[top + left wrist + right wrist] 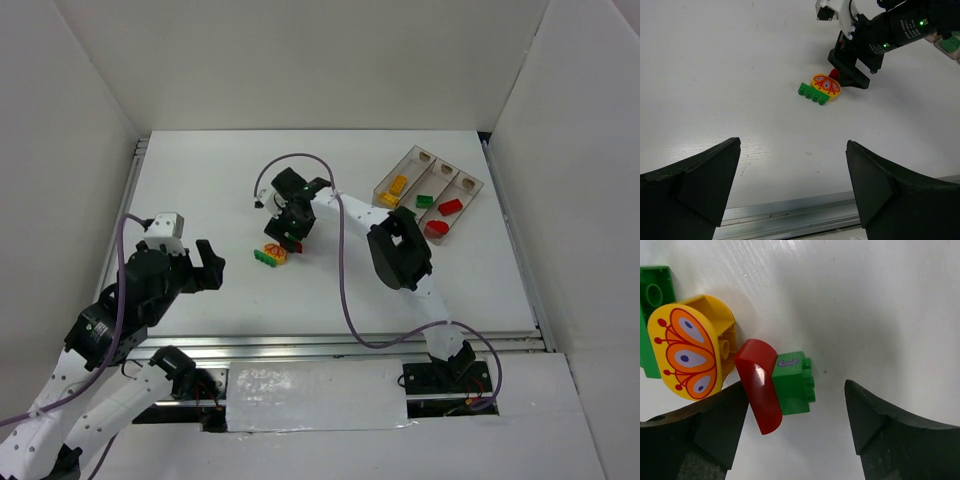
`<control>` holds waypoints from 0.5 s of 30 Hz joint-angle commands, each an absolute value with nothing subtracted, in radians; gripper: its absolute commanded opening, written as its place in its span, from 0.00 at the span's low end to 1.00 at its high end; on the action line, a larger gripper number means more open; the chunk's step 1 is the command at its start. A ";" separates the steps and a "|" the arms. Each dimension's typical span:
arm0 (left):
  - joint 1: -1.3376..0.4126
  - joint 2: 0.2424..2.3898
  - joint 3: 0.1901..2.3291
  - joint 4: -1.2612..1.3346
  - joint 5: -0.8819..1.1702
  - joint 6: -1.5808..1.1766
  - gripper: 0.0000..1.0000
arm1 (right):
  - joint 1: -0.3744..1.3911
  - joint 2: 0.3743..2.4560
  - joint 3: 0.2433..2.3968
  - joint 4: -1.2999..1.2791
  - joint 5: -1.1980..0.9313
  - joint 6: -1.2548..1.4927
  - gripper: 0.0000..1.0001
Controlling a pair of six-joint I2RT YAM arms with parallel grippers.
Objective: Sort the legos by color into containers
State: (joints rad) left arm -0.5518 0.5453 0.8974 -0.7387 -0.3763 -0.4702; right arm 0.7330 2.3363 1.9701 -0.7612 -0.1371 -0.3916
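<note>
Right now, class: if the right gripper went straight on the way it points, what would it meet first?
Most likely the small green brick, with the red brick touching it, lying between the open fingers of the right gripper; how far off is unclear.

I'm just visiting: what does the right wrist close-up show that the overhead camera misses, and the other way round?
Only the close-up clearly shows a small green brick marked 3, touching the curved red brick; overhead, the right pincer hides most of it. Only the overhead shows the three-compartment tray with sorted bricks inside, and the left pincer, open. Both show the yellow butterfly brick, the long green brick beside it and some of the red one.
</note>
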 commanded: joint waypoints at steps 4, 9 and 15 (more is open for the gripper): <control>-0.549 0.534 0.897 -0.698 -0.365 -0.448 0.99 | 0.744 2.350 2.025 -0.793 -0.107 -0.403 0.51; -0.549 0.538 0.896 -0.695 -0.356 -0.445 0.99 | 0.744 2.295 1.947 -0.726 -0.146 -0.394 0.28; -0.549 0.566 0.910 -0.698 -0.345 -0.445 1.00 | 0.735 2.136 1.840 -0.664 -0.126 -0.254 0.16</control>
